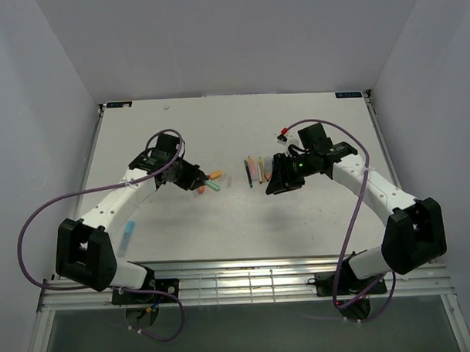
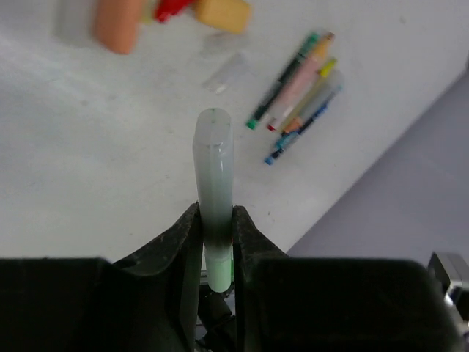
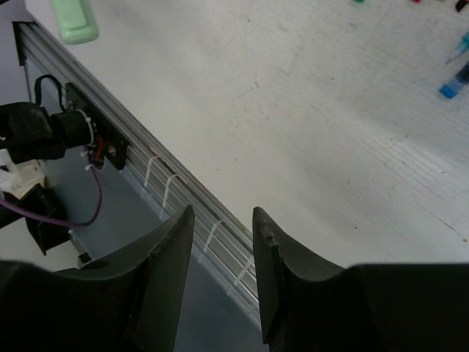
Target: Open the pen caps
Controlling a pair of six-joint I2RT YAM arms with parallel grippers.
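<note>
My left gripper (image 2: 216, 213) is shut on a pale green highlighter (image 2: 212, 158) whose frosted cap end points away from the jaws, above the table. From above, the green highlighter (image 1: 213, 186) pokes out of the left gripper (image 1: 198, 178) toward the right gripper (image 1: 275, 182). The right gripper (image 3: 222, 214) stands open and empty over the table's middle. Loose caps in orange (image 2: 117, 22), red (image 2: 172, 7), yellow (image 2: 223, 13) and clear (image 2: 227, 72) lie beyond the highlighter. A bunch of slim pens (image 2: 300, 92) lies side by side on the table.
A blue pen (image 1: 127, 235) lies on the table (image 1: 221, 230) by the left arm's lower link. The metal front rail (image 3: 168, 183) runs along the near edge. White walls close in the left, right and back sides.
</note>
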